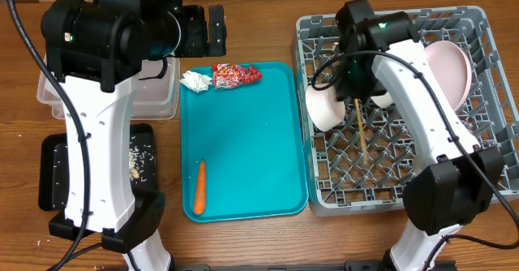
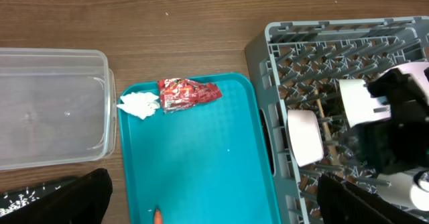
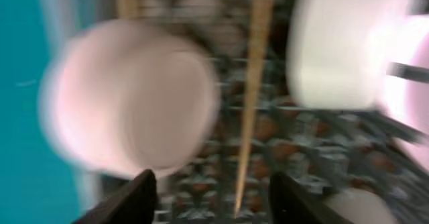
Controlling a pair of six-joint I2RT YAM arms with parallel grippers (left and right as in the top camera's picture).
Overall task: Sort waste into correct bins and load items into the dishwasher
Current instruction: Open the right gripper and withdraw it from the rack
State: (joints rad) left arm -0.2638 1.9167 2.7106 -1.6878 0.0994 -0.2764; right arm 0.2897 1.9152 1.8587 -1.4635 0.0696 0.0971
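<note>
A crumpled white tissue (image 1: 195,80) and a red wrapper (image 1: 236,75) lie at the far end of the teal tray; a carrot (image 1: 199,187) lies near its front left. Beige scraps (image 1: 142,159) lie in the black tray (image 1: 55,167). The clear tub (image 1: 159,94) stands behind it. My left gripper (image 1: 207,27) is open and empty, high above the tissue (image 2: 139,104) and wrapper (image 2: 188,93). My right gripper (image 3: 214,197) is open over the grey dish rack (image 1: 486,27), above a chopstick (image 3: 255,96) and beside a white bowl (image 3: 127,103). The rack holds a plate (image 1: 454,68).
The teal serving tray (image 1: 259,141) lies between the bins and the rack. The left arm's base stands at the front left and its column covers part of the black tray. A second white dish (image 3: 335,43) sits in the rack. The right wrist view is blurred.
</note>
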